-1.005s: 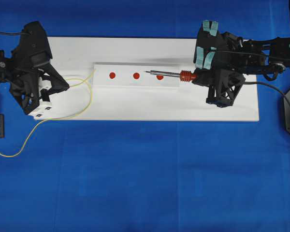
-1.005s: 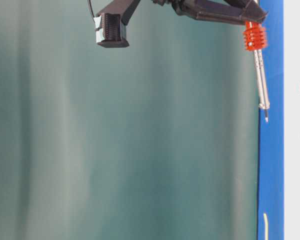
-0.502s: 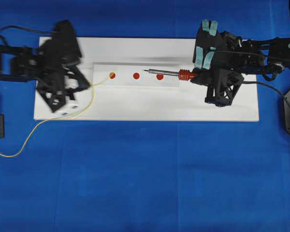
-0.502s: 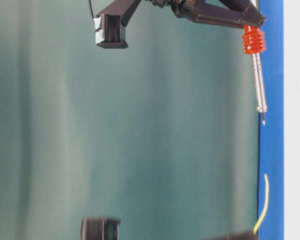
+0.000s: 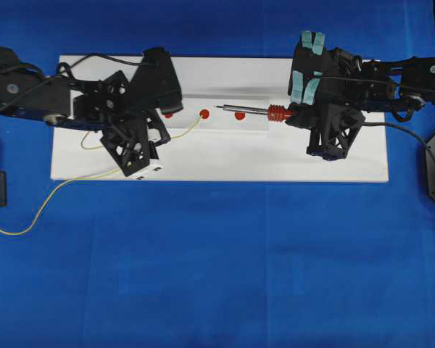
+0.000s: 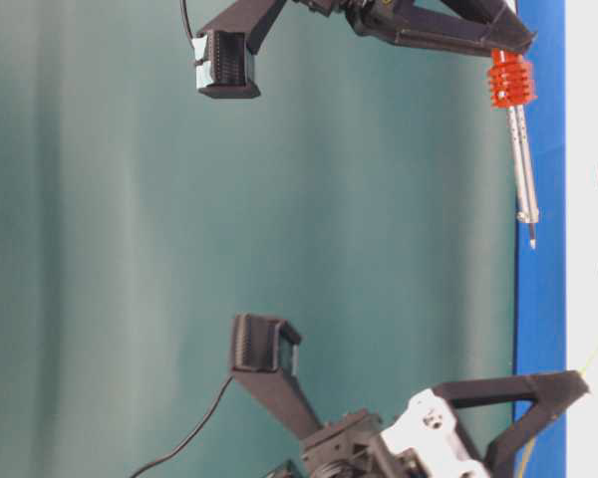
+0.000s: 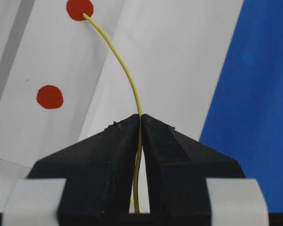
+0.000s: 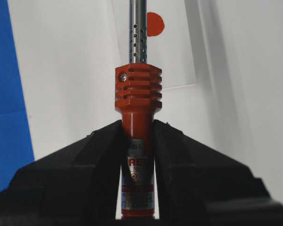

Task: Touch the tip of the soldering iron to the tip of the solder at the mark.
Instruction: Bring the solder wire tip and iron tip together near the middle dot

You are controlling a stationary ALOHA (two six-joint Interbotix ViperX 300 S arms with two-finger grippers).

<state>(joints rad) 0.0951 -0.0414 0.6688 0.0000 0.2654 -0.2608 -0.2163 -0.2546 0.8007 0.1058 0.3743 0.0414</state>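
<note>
Now that my left gripper (image 7: 140,123) has carried the solder (image 7: 124,66) across the white board (image 5: 225,163), the wire's tip rests on the middle red dot (image 5: 204,114). My fingers pinch the wire tight. My right gripper (image 8: 137,141) squeezes the soldering iron (image 5: 255,112), whose tip hangs near that dot, not touching. Nothing blocks the gap. The other dots sit beside it.

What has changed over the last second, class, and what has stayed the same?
The left end effector, shut on the solder, swept rightward in the overhead view, carrying the wire's tip to the middle red mark. Nothing was grasped or released. The right end effector held the soldering iron in place.
</note>
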